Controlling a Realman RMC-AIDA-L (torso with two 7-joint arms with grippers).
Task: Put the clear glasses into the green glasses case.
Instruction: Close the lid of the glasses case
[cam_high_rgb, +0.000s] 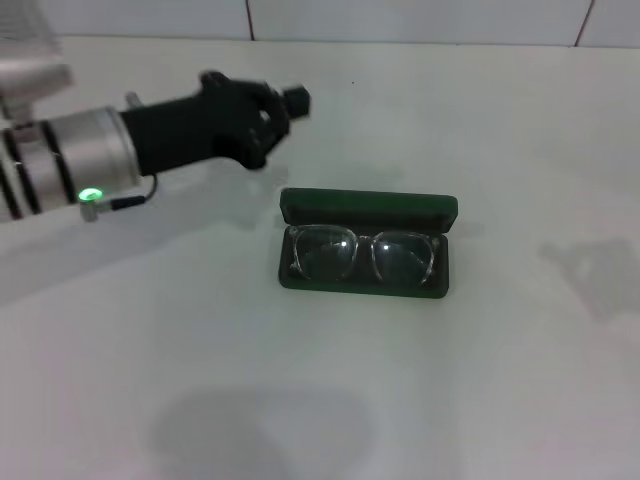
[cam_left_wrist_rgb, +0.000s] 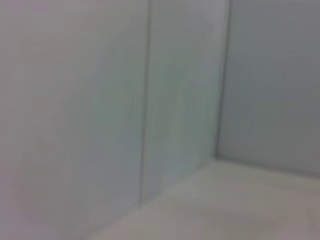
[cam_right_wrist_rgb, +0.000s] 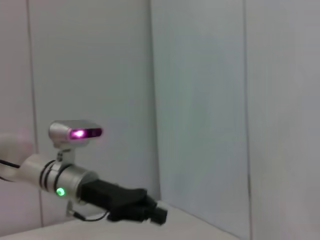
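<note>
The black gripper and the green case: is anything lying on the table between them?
Nothing: in the head view only bare white table separates the left gripper from the green glasses case.

Case: the green glasses case (cam_high_rgb: 366, 245) lies open on the counter (cam_high_rgb: 480, 390).
Glasses: the clear glasses (cam_high_rgb: 362, 253) lie inside the case.
Left claw (cam_high_rgb: 285, 108): behind the case, to its left.

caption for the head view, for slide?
Clear glasses lie inside the open green glasses case; left gripper raised behind-left of it.
</note>
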